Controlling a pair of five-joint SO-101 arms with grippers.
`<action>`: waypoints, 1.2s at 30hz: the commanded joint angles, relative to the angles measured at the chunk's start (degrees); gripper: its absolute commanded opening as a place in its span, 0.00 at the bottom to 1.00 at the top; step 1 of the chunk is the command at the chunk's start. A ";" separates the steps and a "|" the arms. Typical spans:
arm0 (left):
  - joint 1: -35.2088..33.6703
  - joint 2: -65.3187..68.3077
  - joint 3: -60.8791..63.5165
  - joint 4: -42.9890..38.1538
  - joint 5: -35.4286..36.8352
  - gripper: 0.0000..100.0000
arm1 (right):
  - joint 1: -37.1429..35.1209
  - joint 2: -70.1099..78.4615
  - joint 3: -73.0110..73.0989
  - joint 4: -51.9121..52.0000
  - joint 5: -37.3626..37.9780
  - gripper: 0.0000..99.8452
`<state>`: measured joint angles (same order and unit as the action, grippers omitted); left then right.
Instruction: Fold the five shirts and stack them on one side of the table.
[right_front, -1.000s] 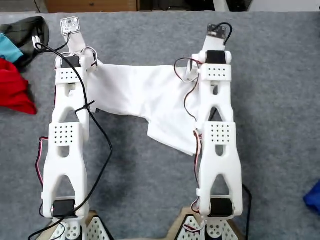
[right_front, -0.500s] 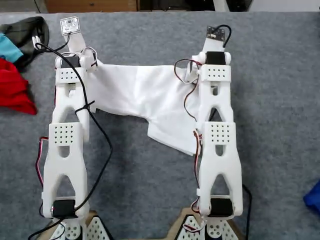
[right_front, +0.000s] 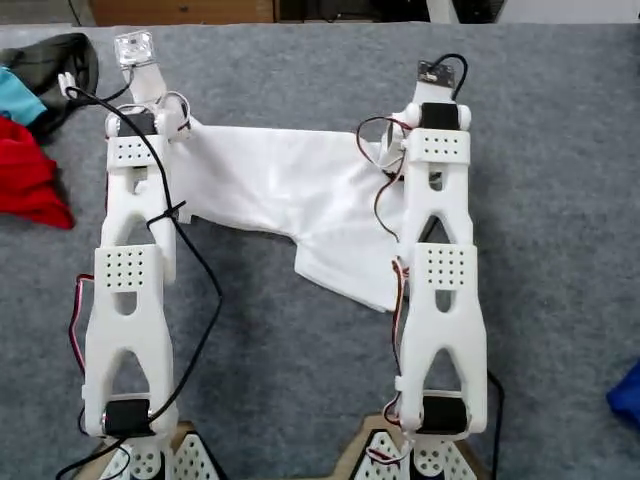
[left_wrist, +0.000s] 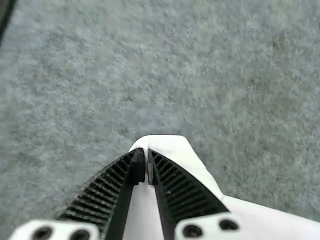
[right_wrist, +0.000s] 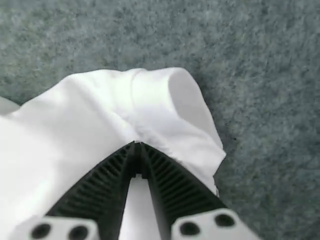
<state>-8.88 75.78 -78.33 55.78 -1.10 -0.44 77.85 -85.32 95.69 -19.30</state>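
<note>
A white shirt (right_front: 285, 195) lies spread between the two arms on the grey table (right_front: 560, 200), one corner reaching toward the front. My left gripper (left_wrist: 141, 167) is shut on a corner of the white shirt (left_wrist: 172, 152). My right gripper (right_wrist: 136, 150) is shut on a bunched edge of the white shirt (right_wrist: 115, 107). In the high view the left arm (right_front: 135, 170) holds the shirt's left end and the right arm (right_front: 438, 170) its right end. Red, teal and dark shirts (right_front: 35, 130) lie piled at the table's far left.
A blue piece of cloth (right_front: 628, 395) peeks in at the right edge near the front. A black cable (right_front: 200, 270) loops along the left arm. Bare grey table lies to the right of the right arm and in front between the arm bases.
The left gripper has shifted slightly away from the bases and outward, the right one slightly toward the front, leaving the white shirt about as taut as before. The right gripper has closed; the left is still shut.
</note>
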 joint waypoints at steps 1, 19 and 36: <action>-2.64 -1.10 -0.70 -2.81 0.26 0.02 | 1.45 -2.51 1.89 0.18 0.35 0.01; -5.27 -1.45 -0.79 -4.13 0.79 0.12 | 1.63 -4.44 5.67 -1.41 2.90 0.05; -1.85 -5.32 -16.53 18.55 5.63 0.21 | -2.86 -5.85 -8.31 5.36 2.81 0.18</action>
<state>-11.16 75.78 -92.04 71.16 4.88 -0.88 75.21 -89.10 99.65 -17.19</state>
